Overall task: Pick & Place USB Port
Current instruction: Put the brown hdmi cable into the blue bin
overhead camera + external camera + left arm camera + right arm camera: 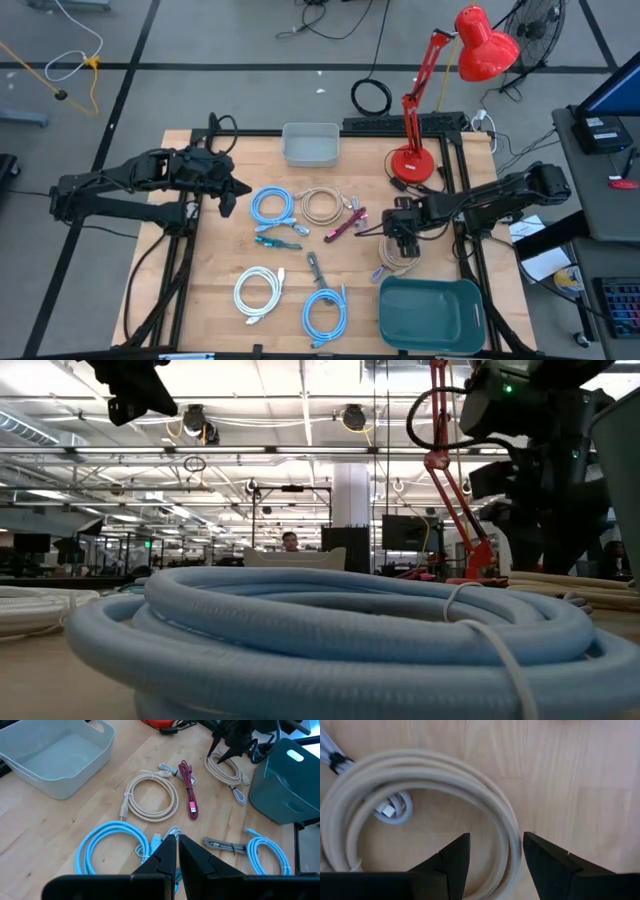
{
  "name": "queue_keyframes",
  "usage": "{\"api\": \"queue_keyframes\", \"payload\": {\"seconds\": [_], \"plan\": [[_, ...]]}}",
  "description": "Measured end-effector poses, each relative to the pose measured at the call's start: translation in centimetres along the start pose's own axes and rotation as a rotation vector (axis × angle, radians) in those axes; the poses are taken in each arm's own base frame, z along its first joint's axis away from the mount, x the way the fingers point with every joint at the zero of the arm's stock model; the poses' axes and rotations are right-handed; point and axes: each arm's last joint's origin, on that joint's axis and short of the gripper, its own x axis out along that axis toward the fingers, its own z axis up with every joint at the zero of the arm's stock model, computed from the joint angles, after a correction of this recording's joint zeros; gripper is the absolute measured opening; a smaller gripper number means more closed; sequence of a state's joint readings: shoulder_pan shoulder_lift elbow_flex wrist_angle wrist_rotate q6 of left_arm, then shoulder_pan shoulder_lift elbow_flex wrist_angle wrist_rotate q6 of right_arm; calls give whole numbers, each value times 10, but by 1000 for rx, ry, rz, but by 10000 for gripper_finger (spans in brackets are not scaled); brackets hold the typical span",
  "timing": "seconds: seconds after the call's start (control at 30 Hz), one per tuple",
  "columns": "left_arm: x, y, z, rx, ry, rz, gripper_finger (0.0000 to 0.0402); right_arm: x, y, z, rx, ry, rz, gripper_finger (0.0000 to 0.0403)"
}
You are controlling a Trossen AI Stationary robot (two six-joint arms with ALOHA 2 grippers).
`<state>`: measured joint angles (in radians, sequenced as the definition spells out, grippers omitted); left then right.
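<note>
Several coiled USB cables lie flat on the wooden table. My right gripper (400, 240) (492, 857) is open, low over a beige coil (398, 260) (420, 762) just beyond the green bin (430, 310). Its fingers stand on either side of one stretch of the coil's strands (509, 845); I see no touch. A pale plug end (390, 810) lies inside that coil. My left gripper (240, 195) (177, 851) is shut and empty, hovering at the table's left above a light blue coil (272, 207) (107, 842).
A grey bin (310, 143) sits at the far edge and a red desk lamp (412, 160) at the far right. Another beige coil (320, 205), a magenta cable (345, 222), a white coil (258, 292) and a blue coil (325, 312) fill the table's middle and near side.
</note>
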<state>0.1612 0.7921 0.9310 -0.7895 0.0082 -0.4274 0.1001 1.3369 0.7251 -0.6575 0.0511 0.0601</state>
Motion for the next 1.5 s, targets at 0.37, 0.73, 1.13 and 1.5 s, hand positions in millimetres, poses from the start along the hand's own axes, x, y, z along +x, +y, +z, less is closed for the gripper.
{"api": "queue_keyframes", "payload": {"seconds": [0.37, 0.73, 1.13, 1.5], "plan": [[0, 0, 0, 4, 1, 0, 21, 22, -1, -18, 49, -25, -25, 176], [0, 0, 0, 6, 1, 0, 21, 28, -1, -25, 110, -13, -24, 145], [0, 0, 0, 7, -3, 8, 21, 29, 0, -26, 142, -10, -16, 61], [4, 2, -3, 5, 10, 15, 21, 11, -5, -17, 215, -120, -104, 47]]}}
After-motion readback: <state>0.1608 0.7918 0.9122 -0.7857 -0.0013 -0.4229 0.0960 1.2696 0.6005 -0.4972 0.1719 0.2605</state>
